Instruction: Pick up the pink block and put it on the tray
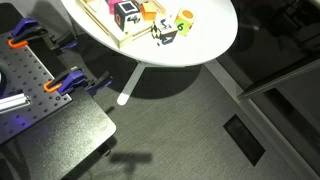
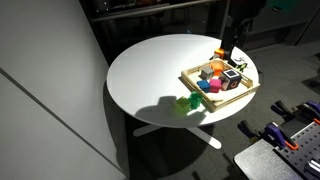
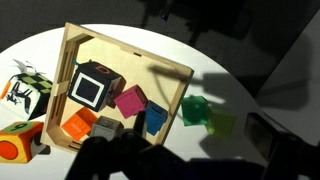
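Sitting in tray [image 3: 130,50], pink block [image 1: 127,10]: magenta all over; end effector [image 3: 125,155] opening cannot tell

white table [image 2: 150,75] with wooden tray [image 3: 128,50] (loose cubes [image 3: 197,110] beside)

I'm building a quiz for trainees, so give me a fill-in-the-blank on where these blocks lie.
The tray is made of ____. The pink block lies ____ the tray. The green block rests outside it, on the ____.
Missing words: wood; inside; table.
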`<state>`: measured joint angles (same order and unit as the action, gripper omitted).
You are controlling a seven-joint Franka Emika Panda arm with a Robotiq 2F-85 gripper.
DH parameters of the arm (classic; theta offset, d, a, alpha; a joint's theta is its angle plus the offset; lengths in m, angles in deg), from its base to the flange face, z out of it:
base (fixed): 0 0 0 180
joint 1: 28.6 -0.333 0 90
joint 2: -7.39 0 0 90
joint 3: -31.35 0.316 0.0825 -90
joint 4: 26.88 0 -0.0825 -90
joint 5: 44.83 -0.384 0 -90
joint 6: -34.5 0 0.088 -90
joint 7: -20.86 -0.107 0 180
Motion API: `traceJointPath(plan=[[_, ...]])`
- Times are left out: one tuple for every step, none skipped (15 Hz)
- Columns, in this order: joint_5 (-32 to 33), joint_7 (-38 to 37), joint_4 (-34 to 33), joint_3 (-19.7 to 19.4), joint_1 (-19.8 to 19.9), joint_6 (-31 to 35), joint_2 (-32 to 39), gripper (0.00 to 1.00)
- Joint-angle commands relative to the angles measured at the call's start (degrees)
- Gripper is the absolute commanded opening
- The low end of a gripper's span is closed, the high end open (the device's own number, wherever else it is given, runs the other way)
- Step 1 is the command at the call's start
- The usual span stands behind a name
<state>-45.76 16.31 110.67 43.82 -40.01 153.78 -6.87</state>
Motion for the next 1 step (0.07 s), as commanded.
traceJointPath(plan=[[0.0, 0.0, -0.1, -0.1, -0.1, -0.1, 0.0, 1.0]])
